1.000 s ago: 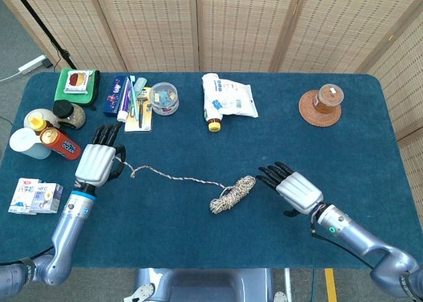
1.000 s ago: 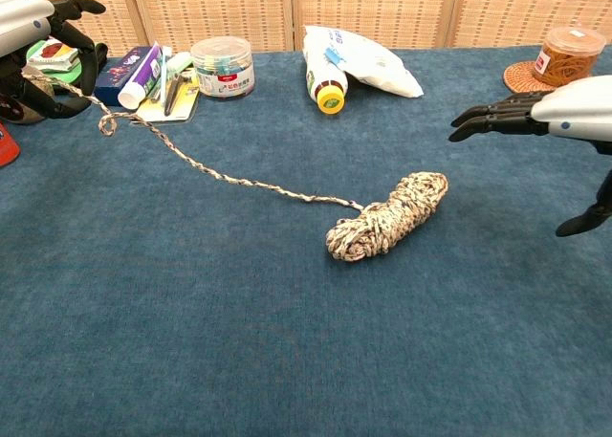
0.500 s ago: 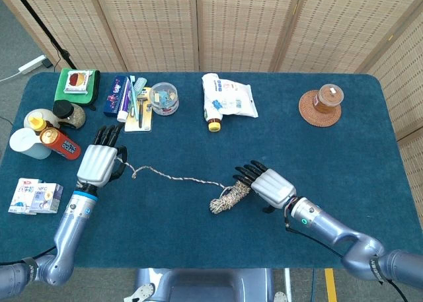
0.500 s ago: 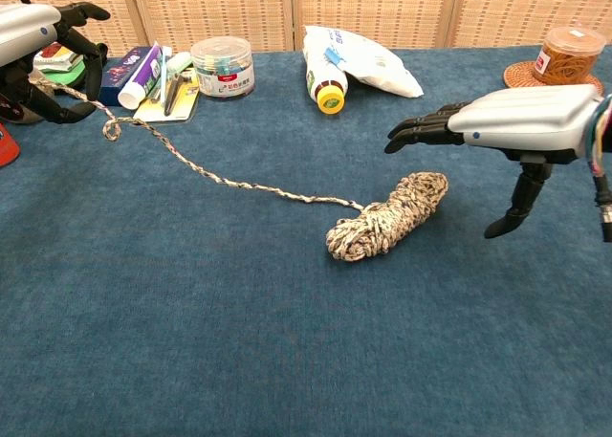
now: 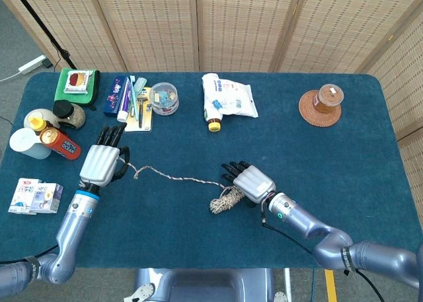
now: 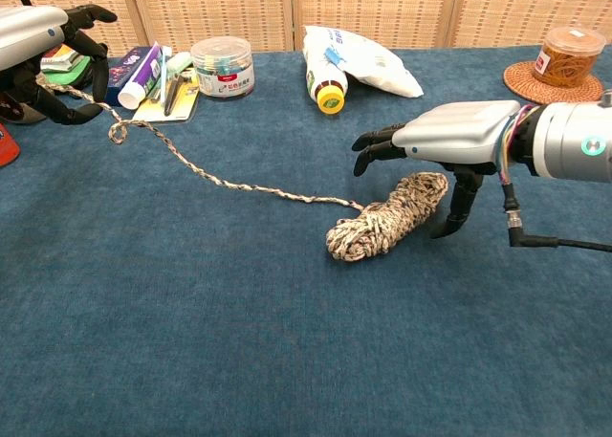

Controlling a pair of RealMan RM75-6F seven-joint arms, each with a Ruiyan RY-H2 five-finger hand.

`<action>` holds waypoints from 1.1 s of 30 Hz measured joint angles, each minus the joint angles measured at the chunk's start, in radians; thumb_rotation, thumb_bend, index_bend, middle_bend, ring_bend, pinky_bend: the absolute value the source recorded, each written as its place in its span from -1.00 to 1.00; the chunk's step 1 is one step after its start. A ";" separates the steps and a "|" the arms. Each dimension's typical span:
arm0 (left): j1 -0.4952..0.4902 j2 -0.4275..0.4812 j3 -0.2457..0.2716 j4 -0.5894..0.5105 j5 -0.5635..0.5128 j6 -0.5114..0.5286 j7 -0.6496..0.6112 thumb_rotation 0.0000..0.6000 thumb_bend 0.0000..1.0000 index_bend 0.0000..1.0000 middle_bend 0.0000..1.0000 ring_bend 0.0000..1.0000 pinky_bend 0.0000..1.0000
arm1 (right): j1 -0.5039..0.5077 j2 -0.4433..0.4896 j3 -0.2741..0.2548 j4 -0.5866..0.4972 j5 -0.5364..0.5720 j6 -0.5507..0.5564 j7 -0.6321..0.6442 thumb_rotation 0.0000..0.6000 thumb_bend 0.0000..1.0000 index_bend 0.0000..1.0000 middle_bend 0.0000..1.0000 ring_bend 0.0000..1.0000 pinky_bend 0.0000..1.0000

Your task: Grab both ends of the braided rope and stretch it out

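Chest view: the right hand (image 6: pixel 435 136) hovers spread over the braided rope (image 6: pixel 387 217) bundle at frame centre on the blue surface (image 6: pixel 239 341).
The left hand (image 6: pixel 43 50), upper left, pinches one end; close low around the coils, then draw away steadily.

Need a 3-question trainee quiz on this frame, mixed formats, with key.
1. True or false: the right hand already grips the coiled bundle of the braided rope.
2. Which hand holds the rope's free end? A) left hand B) right hand C) neither
3. Fill in: the small jar at the table's far right stands on a woven ____.

Key: 1 false, it hovers open just above the bundle, thumb down beside it. 2 A. 3 coaster.
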 measured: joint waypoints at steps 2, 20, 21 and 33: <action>0.000 0.005 -0.001 -0.004 0.001 0.003 -0.002 1.00 -0.25 0.26 -1.00 -1.00 -1.00 | 0.008 -0.017 0.000 0.013 0.036 -0.003 -0.021 1.00 -0.32 -0.60 -0.80 -0.98 -0.54; -0.007 0.011 0.001 0.003 -0.010 -0.003 -0.015 1.00 -0.25 0.26 -1.00 -1.00 -1.00 | 0.024 -0.022 -0.027 0.020 0.114 0.013 0.027 1.00 0.21 0.20 0.06 -0.30 0.09; -0.008 0.010 0.000 0.004 -0.010 -0.004 -0.016 1.00 -0.25 0.26 -1.00 -1.00 -1.00 | 0.022 -0.016 -0.027 0.014 0.111 0.013 0.041 1.00 0.24 0.20 0.07 -0.30 0.09; -0.033 -0.028 -0.002 0.035 -0.003 -0.007 0.001 1.00 -0.25 0.26 -1.00 -1.00 -1.00 | -0.011 0.103 -0.019 -0.124 0.062 0.017 0.286 1.00 0.49 0.19 0.14 -0.25 0.12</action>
